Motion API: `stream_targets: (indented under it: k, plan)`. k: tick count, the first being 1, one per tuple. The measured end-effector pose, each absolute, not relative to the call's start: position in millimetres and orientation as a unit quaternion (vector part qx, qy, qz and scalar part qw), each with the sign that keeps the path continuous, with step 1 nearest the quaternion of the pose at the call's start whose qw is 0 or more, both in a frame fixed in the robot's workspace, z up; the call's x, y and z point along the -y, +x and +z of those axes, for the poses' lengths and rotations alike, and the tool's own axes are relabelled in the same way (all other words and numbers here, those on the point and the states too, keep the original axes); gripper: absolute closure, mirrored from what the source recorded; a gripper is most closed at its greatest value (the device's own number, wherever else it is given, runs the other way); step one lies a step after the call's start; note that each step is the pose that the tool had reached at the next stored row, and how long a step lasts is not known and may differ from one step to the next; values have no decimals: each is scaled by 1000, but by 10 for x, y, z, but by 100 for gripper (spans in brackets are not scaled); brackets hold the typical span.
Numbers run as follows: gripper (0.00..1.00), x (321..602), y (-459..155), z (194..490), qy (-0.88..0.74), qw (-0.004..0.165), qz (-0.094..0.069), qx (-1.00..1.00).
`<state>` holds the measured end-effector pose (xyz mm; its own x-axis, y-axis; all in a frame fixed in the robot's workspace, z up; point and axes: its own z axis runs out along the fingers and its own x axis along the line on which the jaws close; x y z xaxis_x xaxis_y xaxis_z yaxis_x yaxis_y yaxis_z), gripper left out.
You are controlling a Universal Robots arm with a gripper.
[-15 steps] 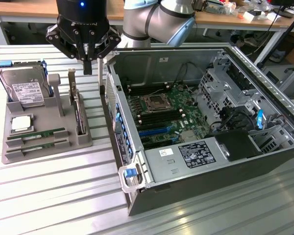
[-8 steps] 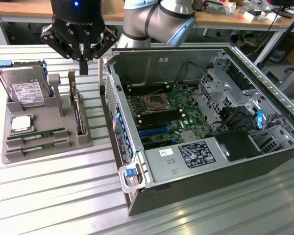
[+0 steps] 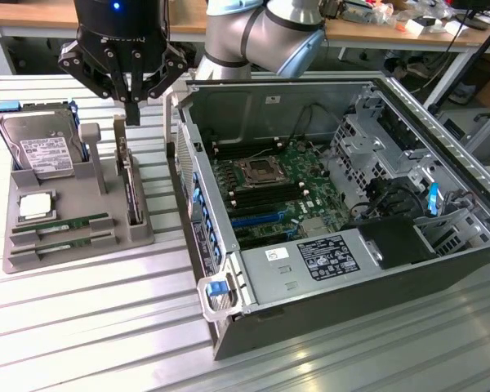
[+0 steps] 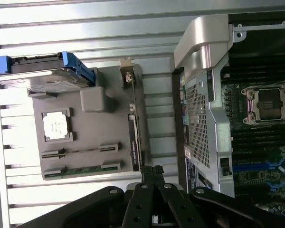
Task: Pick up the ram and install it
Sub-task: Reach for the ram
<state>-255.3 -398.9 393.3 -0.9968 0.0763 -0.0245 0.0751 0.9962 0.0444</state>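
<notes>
The arm [image 3: 261, 33] comes in from 12 o'clock of the exterior view with its wrist pointing straight down. The pincer [image 3: 133, 114] hangs above the gray tray [image 3: 16, 260], near the upright expansion card [image 3: 131, 192]. Its fingers are pressed together and hold nothing. The ram [image 3: 61, 222] sits in a slot at the tray's 6 o'clock edge, at about 7 o'clock from the pincer, with a second stick [image 3: 64, 238] just beside it. The open computer case [image 3: 343, 269] stands on the table [image 3: 82, 327] at 3 o'clock of the tray.

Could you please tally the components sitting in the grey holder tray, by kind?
Hard drive: 1
Processor chip: 1
Ram sticks: 2
Expansion card: 1
Total: 5
</notes>
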Motion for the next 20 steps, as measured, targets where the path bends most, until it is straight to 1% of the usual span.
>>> stream_targets:
  k: [20]
  plan:
    - [90, 3989, -2712, 3933, 38, 13, 22, -999]
